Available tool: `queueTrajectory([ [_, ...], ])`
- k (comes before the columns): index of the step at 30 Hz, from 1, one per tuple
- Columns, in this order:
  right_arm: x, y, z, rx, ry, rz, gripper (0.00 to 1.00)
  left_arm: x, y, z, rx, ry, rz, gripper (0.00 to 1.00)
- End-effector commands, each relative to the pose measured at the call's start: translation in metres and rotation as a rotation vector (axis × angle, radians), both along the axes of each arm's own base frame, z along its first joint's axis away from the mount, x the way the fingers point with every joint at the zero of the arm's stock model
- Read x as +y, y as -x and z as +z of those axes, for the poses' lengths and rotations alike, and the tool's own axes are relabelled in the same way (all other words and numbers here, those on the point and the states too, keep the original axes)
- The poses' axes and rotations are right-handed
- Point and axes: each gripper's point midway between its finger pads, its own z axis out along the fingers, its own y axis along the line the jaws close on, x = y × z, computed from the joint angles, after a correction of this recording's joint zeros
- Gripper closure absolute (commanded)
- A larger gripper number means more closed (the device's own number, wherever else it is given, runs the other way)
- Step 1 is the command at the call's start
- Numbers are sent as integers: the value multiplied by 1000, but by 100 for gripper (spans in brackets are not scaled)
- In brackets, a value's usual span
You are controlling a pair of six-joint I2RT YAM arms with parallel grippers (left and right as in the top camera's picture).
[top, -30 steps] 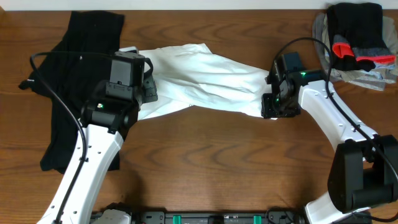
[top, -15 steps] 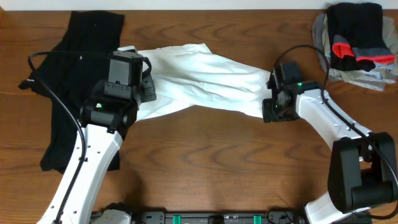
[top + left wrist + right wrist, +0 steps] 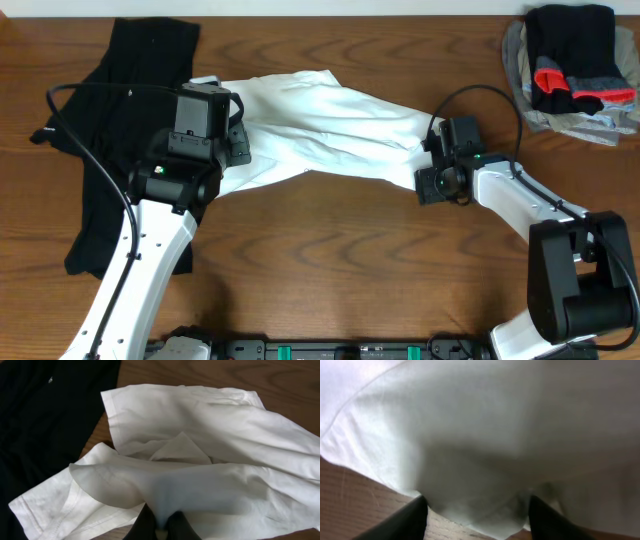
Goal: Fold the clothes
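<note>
Flattening stage: the thin, wrinkled white short-sleeved T-shirt [image 3: 330, 125] lies bunched across the brown wooden table [image 3: 350, 260], left gripper [image 3: 159, 525] pinching its edge, right gripper [image 3: 477, 505] gaping around the opposite hem, which needs clamping next

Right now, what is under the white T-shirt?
Mostly wooden table shows around the white T-shirt. Its left end meets the black garment; whether it lies over that cannot be seen. Anything beneath the cloth is covered.

White T-shirt [image 3: 330, 125] — thin, matt, wrinkly cloth; black garment [image 3: 150, 50] matt cloth; table [image 3: 330, 270] — smooth grained wood.
</note>
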Motion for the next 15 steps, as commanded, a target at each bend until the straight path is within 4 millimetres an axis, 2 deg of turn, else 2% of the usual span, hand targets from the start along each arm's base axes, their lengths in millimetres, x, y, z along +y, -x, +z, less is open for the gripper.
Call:
queueTrajectory([
  [1, 4, 18, -13, 59, -15, 21, 71, 6, -5, 7, -18, -23, 12, 94],
  [3, 3, 18, -13, 62, -19, 1, 95, 6, -5, 7, -18, -23, 13, 94],
  [4, 3, 17, -12, 61, -23, -16, 99, 6, -5, 8, -19, -23, 13, 94],
  [6, 1, 12, -6, 54, -36, -62, 99, 6, -5, 8, -19, -27, 10, 94],
  [8, -3, 2, 10, 29, -46, -93, 99, 8, -6, 10, -28, -26, 14, 94],
  [12, -16, -32, 68, -77, -66, -139, 99, 12, -12, 27, -68, -17, 28, 94],
  [15, -30, -59, 123, -191, -83, -181, 99, 11, -17, 47, -114, -18, 18, 94],
])
